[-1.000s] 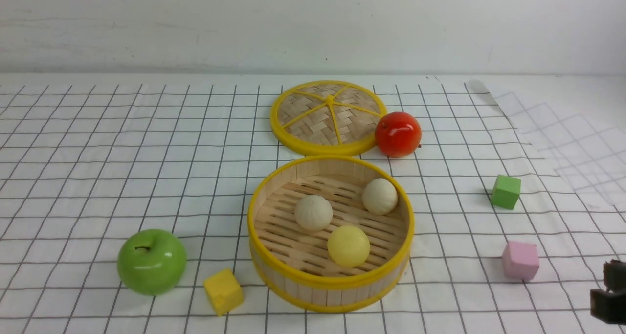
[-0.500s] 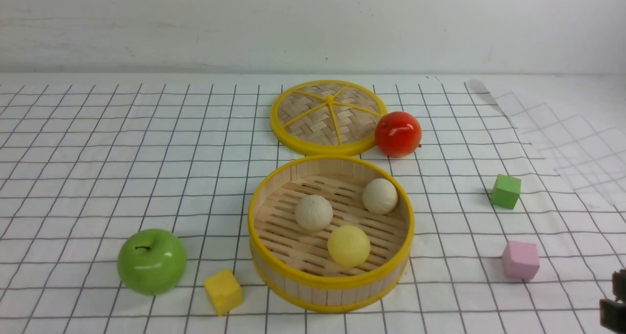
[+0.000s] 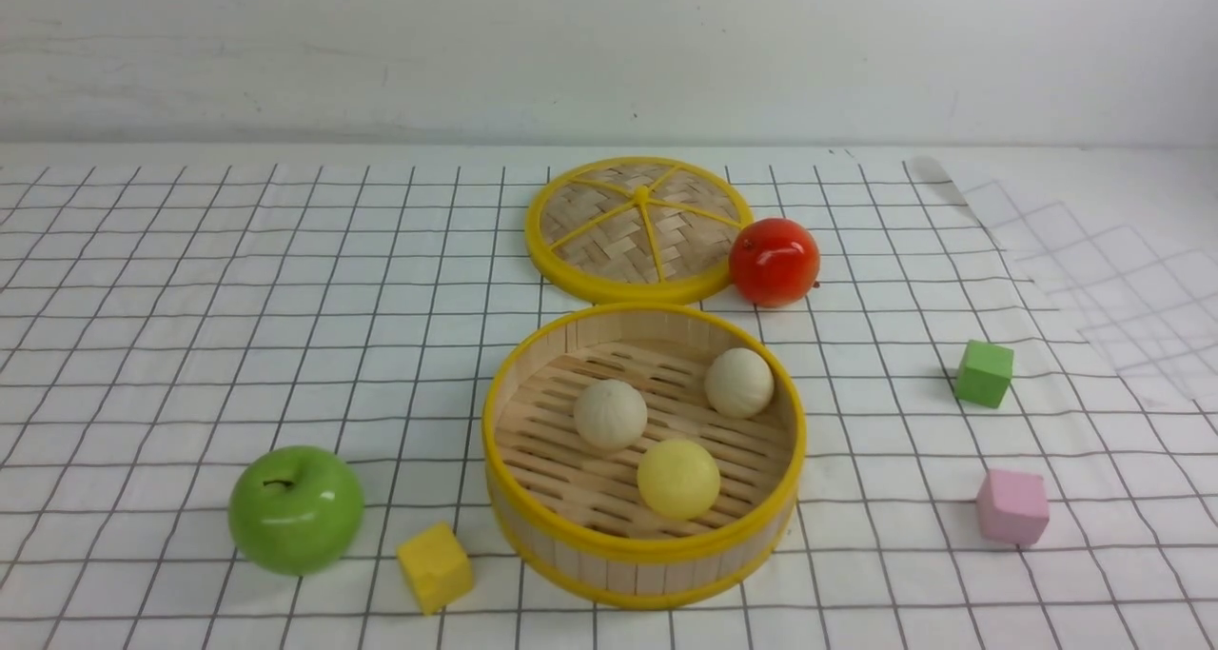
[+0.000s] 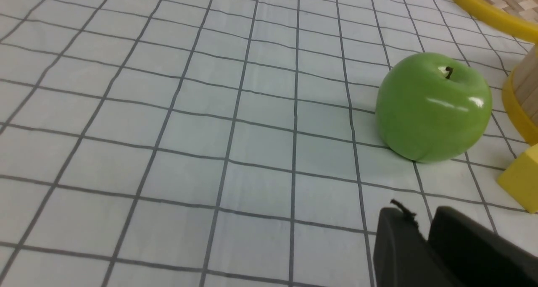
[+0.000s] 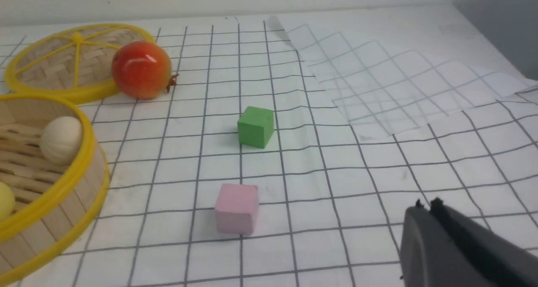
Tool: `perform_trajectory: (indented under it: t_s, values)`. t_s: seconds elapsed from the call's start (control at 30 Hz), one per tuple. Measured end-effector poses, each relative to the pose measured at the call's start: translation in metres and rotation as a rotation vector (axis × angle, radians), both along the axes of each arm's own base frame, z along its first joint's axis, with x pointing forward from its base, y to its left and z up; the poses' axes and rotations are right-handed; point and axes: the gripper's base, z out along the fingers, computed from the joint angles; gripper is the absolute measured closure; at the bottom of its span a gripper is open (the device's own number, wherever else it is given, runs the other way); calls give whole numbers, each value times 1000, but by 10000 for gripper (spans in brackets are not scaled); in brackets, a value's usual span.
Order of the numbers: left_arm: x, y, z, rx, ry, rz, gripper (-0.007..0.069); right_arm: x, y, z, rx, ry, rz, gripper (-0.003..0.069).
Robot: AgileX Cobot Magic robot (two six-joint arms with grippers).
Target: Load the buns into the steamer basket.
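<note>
Quick count first: three buns, all sitting in the steamer basket. Two are cream-white, one near the middle and one against the far right wall, and the third is a pale yellow bun closest to the robot. The two nearer ones sit just beside each other; whether they touch, I can't tell.

One flat woven lid lies on the checked cloth right behind the basket. Two fruits: a red fruit against the lid's right edge, and a green apple off to the basket's front left. Three cubes: a yellow cube between the green apple and the basket, a green cube and a pink cube out to the right, apart from each other.

Neither arm shows in the front view. The left gripper hangs low over the cloth near the green apple, its fingers close together with nothing between them, though I can't tell if they're fully closed. The right gripper is higher up, pinched closed on nothing, with the pink cube near it and the basket well off beyond that. So both grippers are well apart from the buns.
</note>
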Motion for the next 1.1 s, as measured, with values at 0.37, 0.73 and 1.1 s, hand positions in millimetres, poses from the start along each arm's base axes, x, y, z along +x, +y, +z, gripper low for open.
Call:
perform_trajectory:
  t_s: [0.37, 0.73, 1.1]
  values:
    - [0, 0, 0, -1, 0, 0, 502, -2, -1, -83, -23, 38, -39, 640]
    - [0, 0, 0, -1, 0, 0, 491, -2, -1, -83, -23, 37, -43, 627]
    - [0, 0, 0, -1, 0, 0, 483, -2, -1, -83, -22, 36, -43, 627]
